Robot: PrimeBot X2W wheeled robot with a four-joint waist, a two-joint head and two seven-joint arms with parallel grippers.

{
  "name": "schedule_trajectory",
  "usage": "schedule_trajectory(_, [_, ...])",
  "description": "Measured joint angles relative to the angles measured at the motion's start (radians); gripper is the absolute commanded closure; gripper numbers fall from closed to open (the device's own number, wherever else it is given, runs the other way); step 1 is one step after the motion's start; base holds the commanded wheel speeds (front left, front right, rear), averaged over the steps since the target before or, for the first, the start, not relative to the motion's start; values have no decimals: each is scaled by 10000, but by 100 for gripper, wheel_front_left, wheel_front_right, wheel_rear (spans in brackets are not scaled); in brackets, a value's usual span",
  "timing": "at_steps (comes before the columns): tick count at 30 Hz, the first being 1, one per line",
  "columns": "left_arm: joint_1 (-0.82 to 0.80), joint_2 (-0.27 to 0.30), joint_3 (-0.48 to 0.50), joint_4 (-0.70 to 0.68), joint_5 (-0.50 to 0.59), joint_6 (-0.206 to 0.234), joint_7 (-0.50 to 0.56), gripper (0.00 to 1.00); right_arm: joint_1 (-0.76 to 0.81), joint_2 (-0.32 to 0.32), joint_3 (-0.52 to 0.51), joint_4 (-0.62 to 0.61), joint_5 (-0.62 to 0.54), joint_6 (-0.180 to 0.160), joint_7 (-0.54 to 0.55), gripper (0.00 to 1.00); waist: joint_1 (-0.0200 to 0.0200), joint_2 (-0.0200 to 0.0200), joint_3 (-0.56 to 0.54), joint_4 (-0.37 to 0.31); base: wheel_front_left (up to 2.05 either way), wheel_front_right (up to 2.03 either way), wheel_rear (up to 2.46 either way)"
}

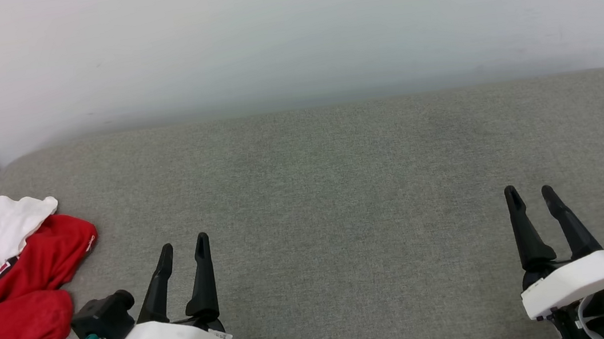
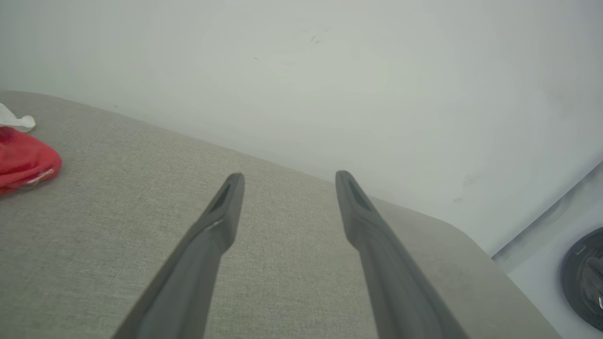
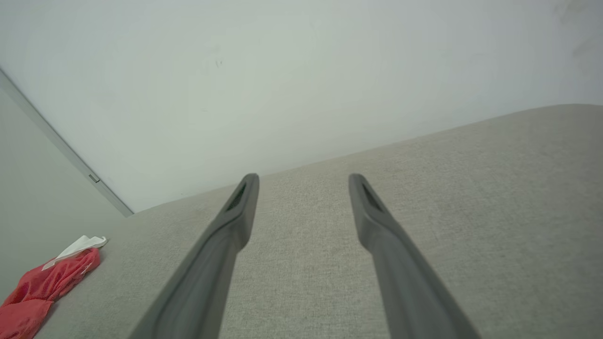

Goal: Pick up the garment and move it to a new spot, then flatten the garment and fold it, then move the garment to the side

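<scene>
By my reckoning I am only starting: the garment [image 1: 11,286] is lying crumpled at the left edge of the cushion [image 1: 339,188], while my left fingers [image 1: 203,274] and right fingers [image 1: 523,228] are hovering parted, empty.

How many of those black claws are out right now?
2: the left claw at the lower left, beside the red shirt, and the right claw at the lower right. Both open.

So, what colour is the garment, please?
The garment is red with white parts; head view shows it best.
</scene>
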Motion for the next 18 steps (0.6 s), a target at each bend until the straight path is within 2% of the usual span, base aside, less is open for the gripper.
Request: schedule_trajectory(18, [-8, 6, -132, 222, 1964, 82, -408, 0, 218, 12, -123, -370, -1937, 0, 17, 0, 0, 0, 11, -44, 0, 0, 0])
